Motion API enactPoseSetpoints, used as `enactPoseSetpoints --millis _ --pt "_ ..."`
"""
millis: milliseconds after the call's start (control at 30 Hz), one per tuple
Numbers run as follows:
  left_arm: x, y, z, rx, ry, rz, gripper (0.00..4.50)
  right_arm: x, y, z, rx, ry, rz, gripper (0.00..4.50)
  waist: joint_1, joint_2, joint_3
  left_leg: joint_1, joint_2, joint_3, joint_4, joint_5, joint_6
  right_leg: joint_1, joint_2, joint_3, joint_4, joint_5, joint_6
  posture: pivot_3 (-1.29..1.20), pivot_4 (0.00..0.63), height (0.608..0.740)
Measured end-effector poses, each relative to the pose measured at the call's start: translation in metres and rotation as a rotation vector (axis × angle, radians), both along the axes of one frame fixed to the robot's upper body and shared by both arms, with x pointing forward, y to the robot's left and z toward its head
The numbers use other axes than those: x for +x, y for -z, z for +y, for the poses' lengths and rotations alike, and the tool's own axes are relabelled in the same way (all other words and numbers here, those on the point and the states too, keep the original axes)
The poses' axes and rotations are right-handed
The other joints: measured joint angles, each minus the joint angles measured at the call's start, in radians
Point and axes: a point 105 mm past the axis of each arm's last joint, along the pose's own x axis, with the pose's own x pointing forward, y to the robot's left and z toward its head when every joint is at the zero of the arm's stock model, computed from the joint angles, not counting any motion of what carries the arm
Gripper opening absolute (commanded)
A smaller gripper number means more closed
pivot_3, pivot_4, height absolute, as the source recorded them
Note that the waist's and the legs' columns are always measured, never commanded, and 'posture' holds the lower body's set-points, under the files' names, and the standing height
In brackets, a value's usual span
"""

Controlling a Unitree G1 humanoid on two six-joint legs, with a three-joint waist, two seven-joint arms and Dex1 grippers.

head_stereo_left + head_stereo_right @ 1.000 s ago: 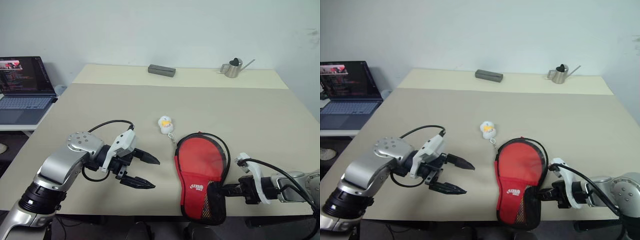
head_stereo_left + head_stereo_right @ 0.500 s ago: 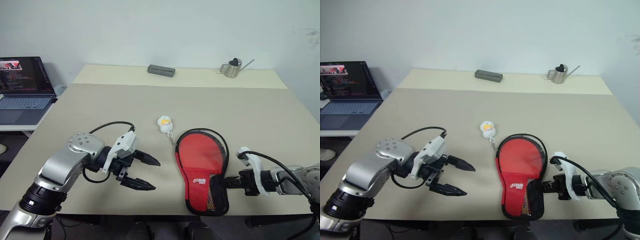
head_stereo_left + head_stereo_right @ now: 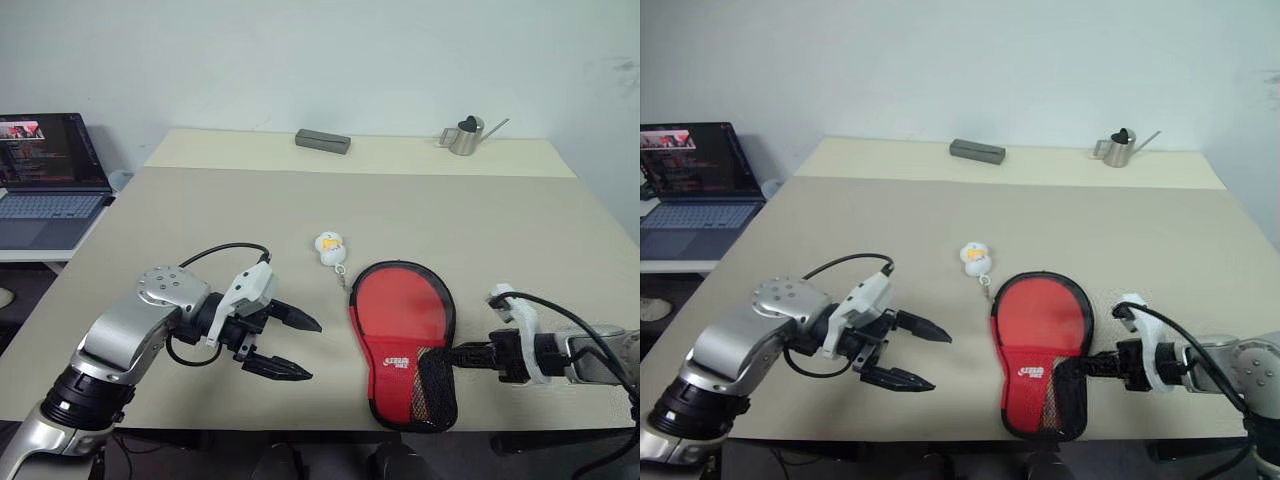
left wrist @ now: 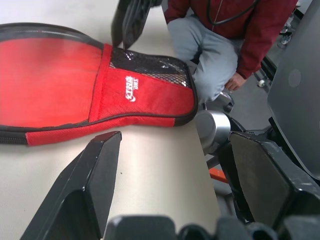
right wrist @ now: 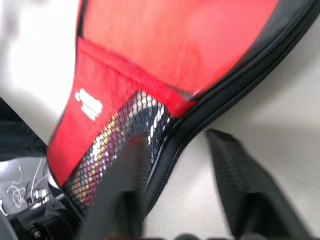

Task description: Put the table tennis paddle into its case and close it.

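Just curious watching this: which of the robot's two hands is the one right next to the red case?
The right hand. Its open fingers sit at the case's black mesh end, while the left hand hangs open over bare table, well apart from it.

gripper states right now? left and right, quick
Left gripper: open, holding nothing, hovering over the table left of the case.
Right gripper: open, fingers straddling the case's zipped edge, not clamped.
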Motion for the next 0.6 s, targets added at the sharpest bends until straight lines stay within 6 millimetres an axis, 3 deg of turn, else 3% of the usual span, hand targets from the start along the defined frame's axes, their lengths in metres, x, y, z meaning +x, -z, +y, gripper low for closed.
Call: enactPoseSetpoints --millis 33,133,300,400,500,600 --pt "0.000 0.000 0.000 -0.001 0.000 0.000 3.76 0.000 -0.007 -0.006 0.004 0.005 -0.007 3.33 0.001 0.000 0.001 0.000 0.000 0.000 0.000 0.000 0.000 0.000 0.000 0.000 0.000 0.000 0.000 0.00 0.150 0.740" --pt "0.001 0.000 -0.001 -0.007 -0.006 0.000 3.76 0.003 -0.029 -0.013 0.043 -0.006 -0.078 3.33 0.000 0.000 0.001 0.000 0.000 0.000 0.000 0.000 0.000 0.000 0.000 0.000 0.000 0.000 0.000 0.00 0.150 0.740" --pt "0.013 -0.006 -0.006 -0.061 -0.086 -0.026 3.76 0.026 -0.077 0.008 0.054 -0.126 -0.452 3.33 -0.002 0.002 0.003 0.001 0.000 -0.001 0.000 0.000 0.000 0.000 0.001 -0.001 0.000 0.000 0.000 0.00 0.150 0.740" --pt "0.025 -0.011 0.000 -0.080 -0.178 -0.046 3.76 0.031 -0.077 0.027 0.013 -0.201 -0.564 3.70 -0.002 0.002 0.003 0.000 0.000 -0.001 0.000 0.000 0.000 0.000 0.001 0.000 0.000 0.000 0.000 0.00 0.150 0.740" --pt "0.032 -0.014 0.006 -0.088 -0.248 -0.060 3.76 0.029 -0.065 0.048 0.011 -0.287 -0.605 4.48 -0.001 0.002 0.003 0.000 0.000 -0.001 0.000 0.000 0.000 0.000 0.000 -0.001 0.000 -0.001 0.001 0.00 0.150 0.740" --pt "0.037 -0.014 0.011 -0.093 -0.307 -0.068 3.76 0.028 -0.059 0.060 0.016 -0.346 -0.627 4.48 0.001 0.002 0.004 0.000 0.000 -0.001 0.000 0.000 0.000 0.000 0.000 -0.001 0.000 -0.001 0.001 0.00 0.150 0.740"
